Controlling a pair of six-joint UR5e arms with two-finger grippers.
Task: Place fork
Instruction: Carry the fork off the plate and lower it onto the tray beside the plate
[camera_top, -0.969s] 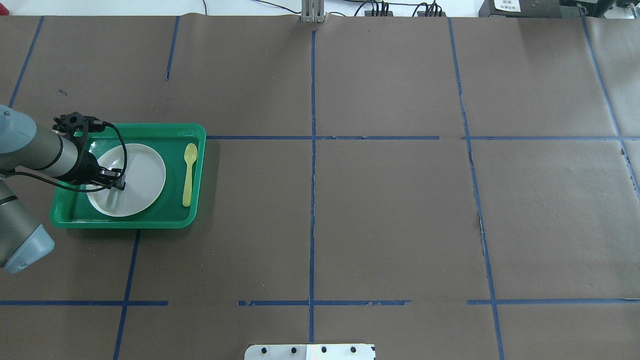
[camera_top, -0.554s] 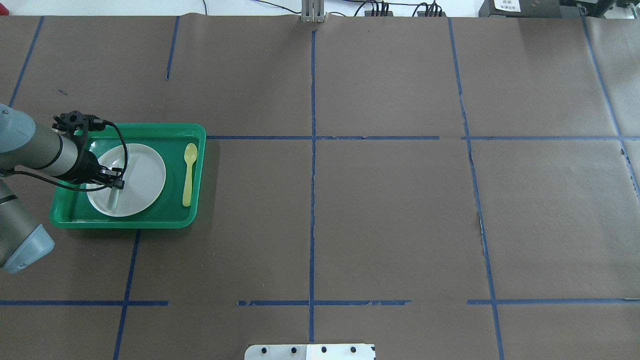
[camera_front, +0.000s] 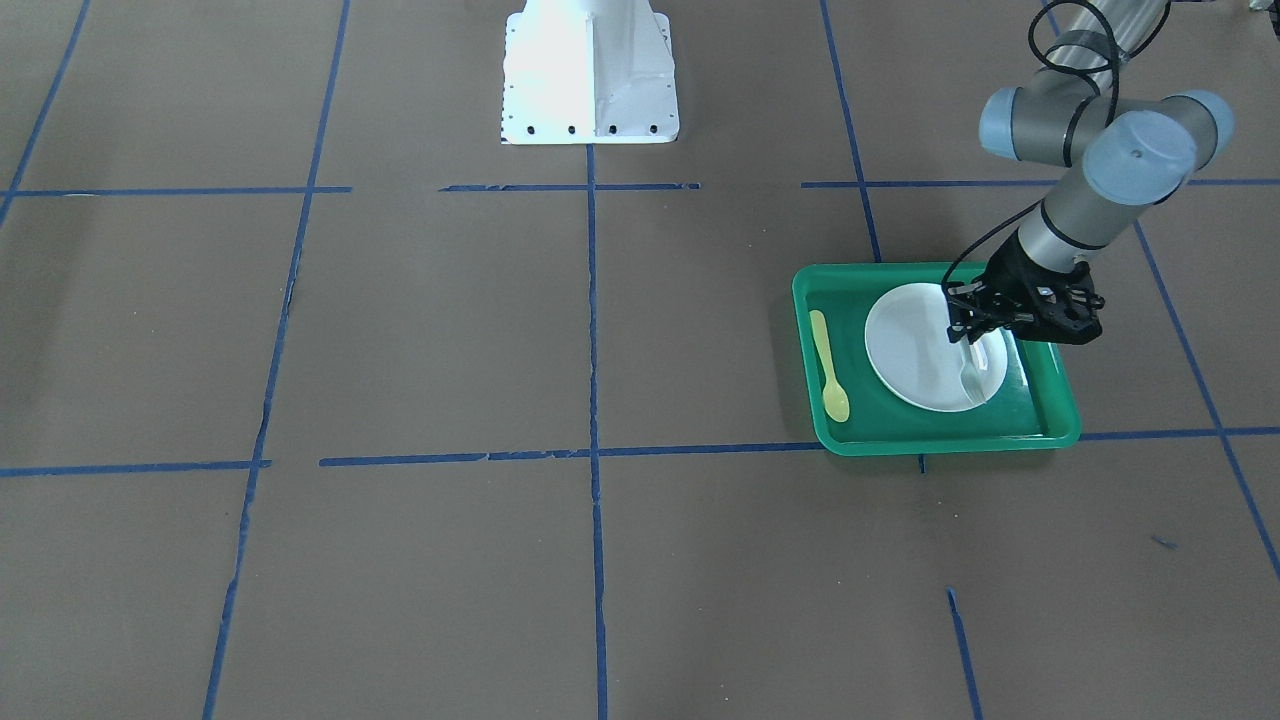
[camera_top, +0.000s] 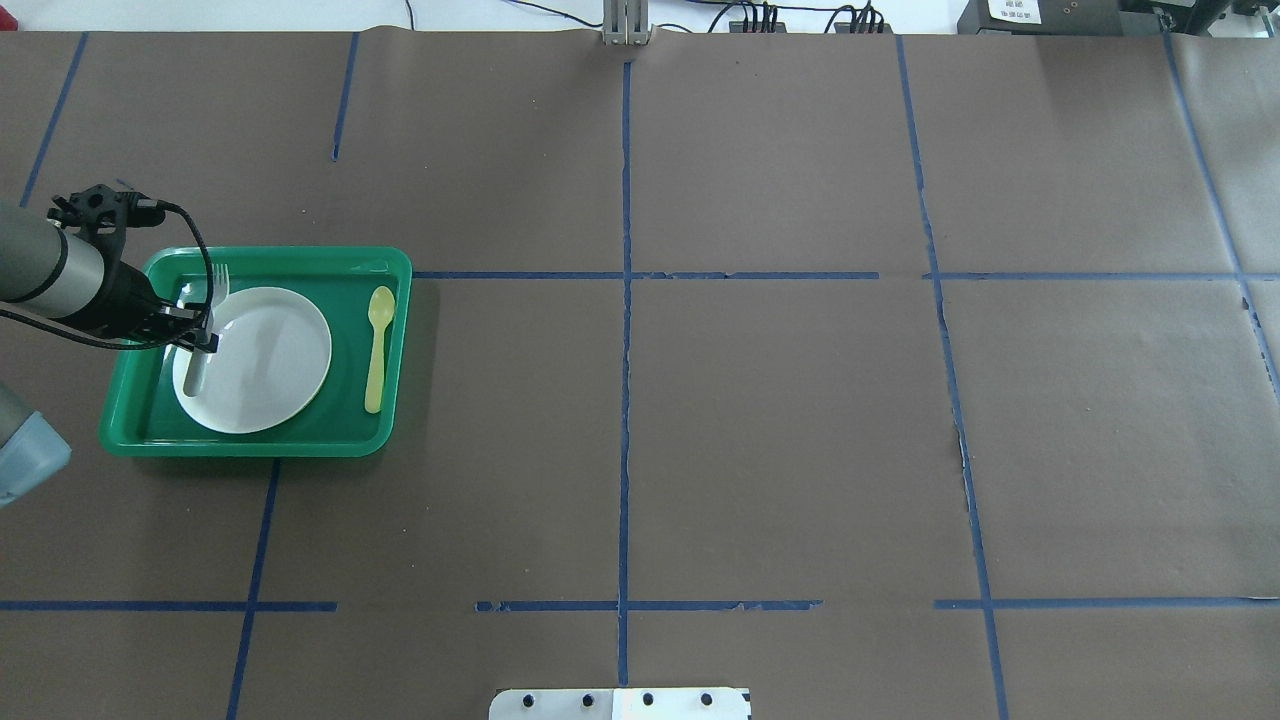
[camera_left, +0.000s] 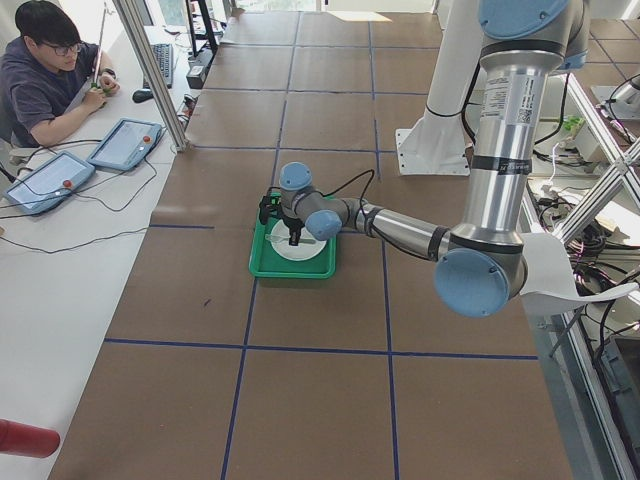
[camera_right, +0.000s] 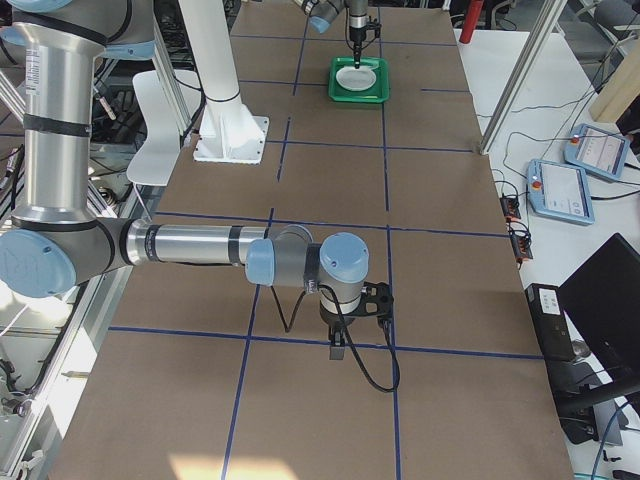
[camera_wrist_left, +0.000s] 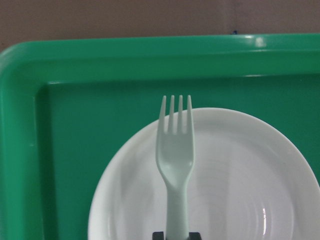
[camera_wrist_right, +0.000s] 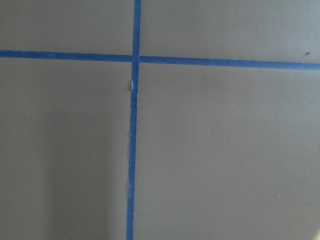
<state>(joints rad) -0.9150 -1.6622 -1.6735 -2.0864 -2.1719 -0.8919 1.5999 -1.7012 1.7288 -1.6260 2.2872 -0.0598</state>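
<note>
While pinching the fork (camera_wrist_left: 175, 160), left fingers (camera_top: 209, 343) nearly closed, above plate (camera_wrist_left: 240, 175).

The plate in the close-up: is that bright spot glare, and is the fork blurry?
Left wrist view: yes, a small glint on the plate, another on the rim of the tray; the fork is sharp. Overhead view: the fork looks faint and small, and a soft grey shadow lies on the plate.

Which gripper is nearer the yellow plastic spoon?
Left. The left gripper holds the pale plastic fork over the white plate's far edge from the yellow plastic spoon, inside the same green tray. The right gripper hangs over the brown table's opposite end.
</note>
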